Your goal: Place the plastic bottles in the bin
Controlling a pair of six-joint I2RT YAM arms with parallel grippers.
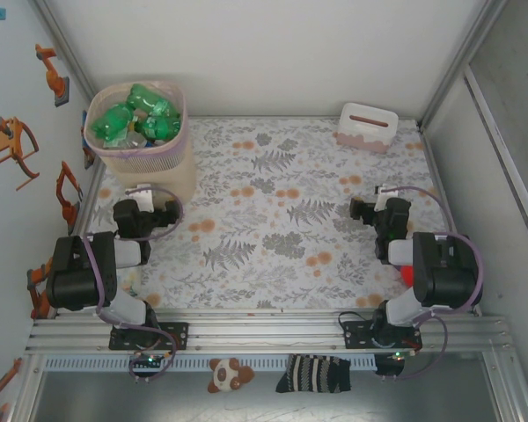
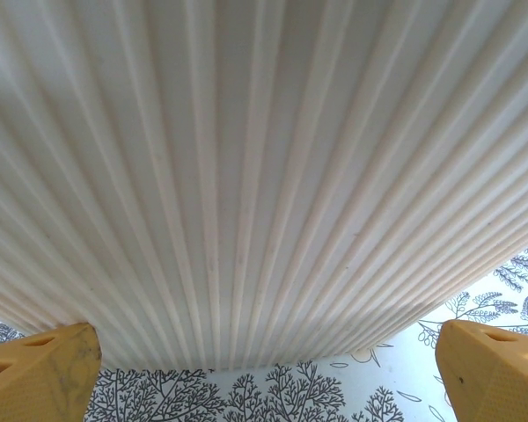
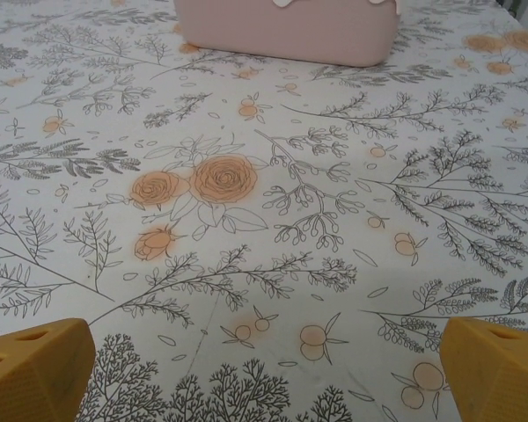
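green plastic bottles [image 1: 139,119] heap the bin [image 1: 180,165]; the job looks done. left gripper [image 2: 264,352] and right gripper [image 3: 264,356] gape, empty.

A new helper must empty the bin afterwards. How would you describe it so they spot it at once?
On the floral-print table, look to the far left corner. The bin is a tall beige wastebasket with a pink liner, holding green plastic bottles; the low slotted box sits at the far right instead.
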